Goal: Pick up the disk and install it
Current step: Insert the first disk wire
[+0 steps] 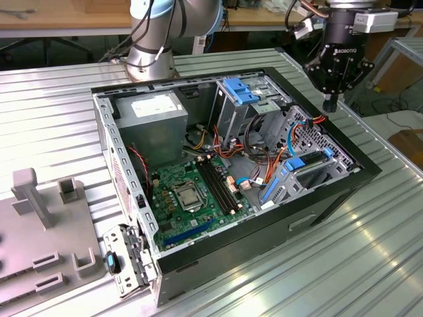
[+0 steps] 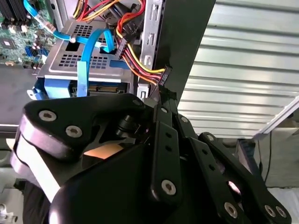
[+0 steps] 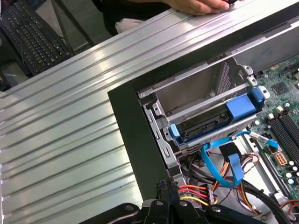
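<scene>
over the computer case's edge, the claw hangs pinched closed, open air around.

Drive bay, grey metal and open, sits in the corner of a black computer case on a ribbed metal bench. Blue plastic brackets edge the bay's slot. A blue ribbon cable and red-and-yellow wires lie just beside the bay, the gripper near them. A green circuit board adjoins the bay. Well apart from the bay are a keyboard and a person's hand.
</scene>
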You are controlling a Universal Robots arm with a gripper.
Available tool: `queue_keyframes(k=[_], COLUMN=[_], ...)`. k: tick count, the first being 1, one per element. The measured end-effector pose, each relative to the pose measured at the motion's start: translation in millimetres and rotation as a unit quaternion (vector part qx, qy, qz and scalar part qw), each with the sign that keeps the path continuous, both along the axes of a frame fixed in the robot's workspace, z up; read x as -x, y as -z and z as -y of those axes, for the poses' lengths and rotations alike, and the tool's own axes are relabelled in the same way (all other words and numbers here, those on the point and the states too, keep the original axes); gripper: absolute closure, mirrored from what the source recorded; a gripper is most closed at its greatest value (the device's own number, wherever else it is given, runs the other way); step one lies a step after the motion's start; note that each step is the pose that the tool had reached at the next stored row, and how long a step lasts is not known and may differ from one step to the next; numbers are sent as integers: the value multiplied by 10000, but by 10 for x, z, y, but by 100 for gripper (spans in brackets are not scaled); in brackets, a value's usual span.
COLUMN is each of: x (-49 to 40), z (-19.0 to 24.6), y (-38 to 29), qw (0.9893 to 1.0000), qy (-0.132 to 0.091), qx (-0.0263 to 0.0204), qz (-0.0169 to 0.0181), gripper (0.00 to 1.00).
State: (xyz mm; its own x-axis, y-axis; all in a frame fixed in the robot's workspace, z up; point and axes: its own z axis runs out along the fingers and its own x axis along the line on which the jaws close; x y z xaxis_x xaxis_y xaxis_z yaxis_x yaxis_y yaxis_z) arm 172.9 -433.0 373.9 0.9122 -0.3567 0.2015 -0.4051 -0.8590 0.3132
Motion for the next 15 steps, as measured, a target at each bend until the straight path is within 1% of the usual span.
queue_keyframes(k=[1, 4, 5, 9, 12, 15], x=[0, -1, -4, -37, -73, -77], z=[-21, -103, -110, -110, -111, -110], y=[2, 13, 21, 38, 39, 38], qw=[10000, 10000, 10000, 9999, 9998, 9998], qy=[-2, -2, 12, 171, 190, 191], qx=[2, 3, 3, 4, 9, 21], qz=[-2, -4, -4, -4, -4, -3], gripper=[89, 89, 89, 89, 89, 89])
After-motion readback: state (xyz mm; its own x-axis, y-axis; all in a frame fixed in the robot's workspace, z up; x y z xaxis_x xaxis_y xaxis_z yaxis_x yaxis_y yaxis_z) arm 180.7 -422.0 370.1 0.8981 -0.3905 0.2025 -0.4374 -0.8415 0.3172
